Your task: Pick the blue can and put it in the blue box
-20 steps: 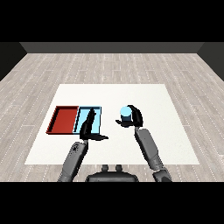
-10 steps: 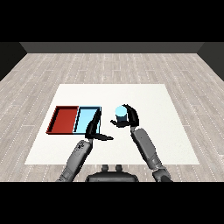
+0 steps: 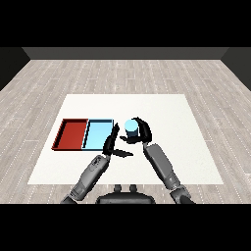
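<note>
A blue can (image 3: 131, 128) is held upright above the table, just right of the light blue tray (image 3: 97, 135). My right hand (image 3: 142, 131) is curled round it, fingers over its far side and thumb below. My left hand (image 3: 112, 142) is flat with straight fingers, lying by the blue tray's right edge, a little left of the can and not touching it.
A red tray (image 3: 71, 134) lies directly left of the blue tray, sharing a wall with it. The white table (image 3: 166, 112) spreads to the right and back of the hands. Its front edge runs just below the forearms.
My right hand has carried the can leftward towards the blue tray. My left hand has shifted right and down, off the blue tray to its right edge.
</note>
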`<action>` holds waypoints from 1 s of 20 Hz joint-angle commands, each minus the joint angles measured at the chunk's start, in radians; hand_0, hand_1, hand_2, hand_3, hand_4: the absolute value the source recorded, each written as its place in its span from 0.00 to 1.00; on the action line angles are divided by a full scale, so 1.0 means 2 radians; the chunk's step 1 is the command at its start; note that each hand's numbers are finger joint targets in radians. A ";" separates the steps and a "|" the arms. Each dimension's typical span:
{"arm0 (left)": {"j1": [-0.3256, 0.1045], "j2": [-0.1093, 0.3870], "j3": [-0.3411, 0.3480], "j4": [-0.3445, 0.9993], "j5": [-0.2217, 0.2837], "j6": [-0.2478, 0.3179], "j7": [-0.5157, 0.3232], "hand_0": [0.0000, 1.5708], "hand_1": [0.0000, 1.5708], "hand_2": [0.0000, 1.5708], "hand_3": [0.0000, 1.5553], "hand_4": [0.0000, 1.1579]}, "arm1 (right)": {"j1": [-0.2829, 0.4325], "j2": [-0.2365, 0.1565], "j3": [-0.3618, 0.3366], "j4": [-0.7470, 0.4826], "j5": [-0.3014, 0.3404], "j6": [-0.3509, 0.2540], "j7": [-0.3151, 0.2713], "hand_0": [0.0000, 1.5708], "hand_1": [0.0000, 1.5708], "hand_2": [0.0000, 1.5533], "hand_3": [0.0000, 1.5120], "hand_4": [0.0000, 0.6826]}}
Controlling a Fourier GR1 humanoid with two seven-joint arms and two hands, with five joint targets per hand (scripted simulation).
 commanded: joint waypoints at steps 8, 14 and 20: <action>-0.046 0.003 0.011 0.057 0.041 -0.023 0.006 0.00 0.00 0.00 0.00 0.00 | -0.033 0.000 0.049 0.050 -0.036 -0.030 -0.037 0.91 0.91 0.94 0.91 0.81; -0.041 0.000 -0.034 0.069 0.058 0.014 -0.016 0.00 0.00 0.00 0.00 0.00 | 0.028 0.000 0.030 0.007 -0.005 0.019 -0.048 0.91 0.91 0.94 0.91 0.82; -0.117 0.000 -0.085 0.111 0.117 0.066 -0.011 0.00 0.00 0.00 0.00 0.00 | -0.037 0.000 0.024 0.014 -0.039 -0.007 -0.014 0.91 0.91 0.94 0.91 0.81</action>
